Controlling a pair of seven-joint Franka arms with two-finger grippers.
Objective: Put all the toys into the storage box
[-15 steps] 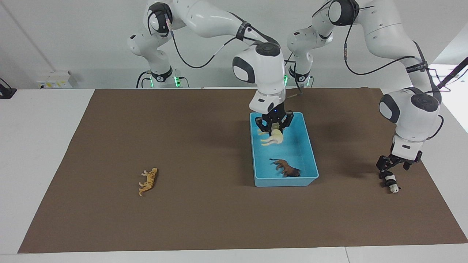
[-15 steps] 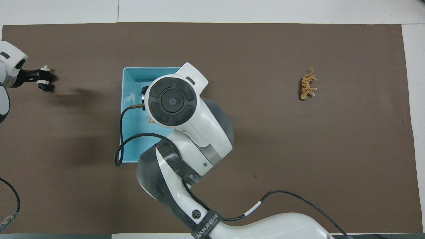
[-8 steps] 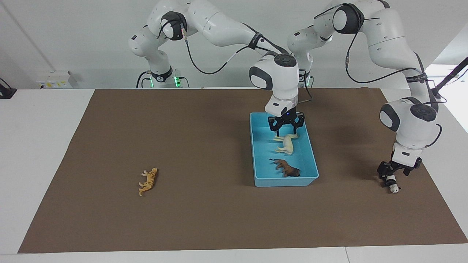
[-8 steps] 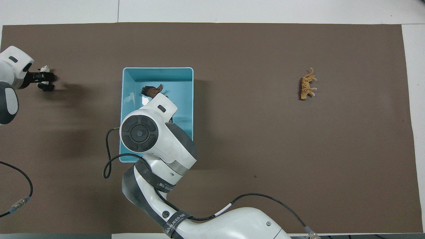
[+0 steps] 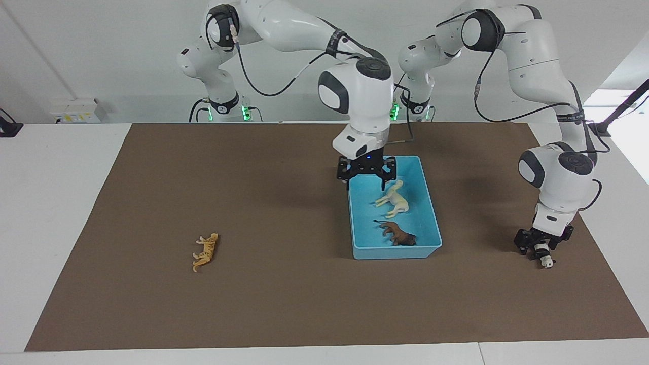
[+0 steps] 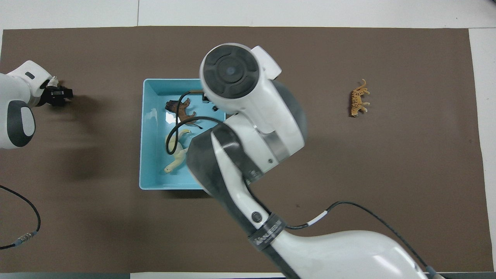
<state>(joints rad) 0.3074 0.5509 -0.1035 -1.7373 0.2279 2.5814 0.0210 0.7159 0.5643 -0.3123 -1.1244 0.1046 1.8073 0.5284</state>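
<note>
Hovering wide open over the storage box, the right tool is empty; horse and lion lie inside. Left tool is closing around the panda on the counter; tiger lies toward the right arm's end.

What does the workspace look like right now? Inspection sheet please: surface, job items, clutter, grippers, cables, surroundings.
Surface: brown mat on a white table.
Job's things: horse and lion lie in the storage box; tiger lies on the mat toward the right arm's end; panda on the mat toward the left arm's end.
Clutter: nothing seen.
Grippers: right gripper open, empty, over the box's edge; left gripper down at the panda.
Cables: black leads run along both arms.
Surroundings: white wall; grey box on the table by the wall.
</note>
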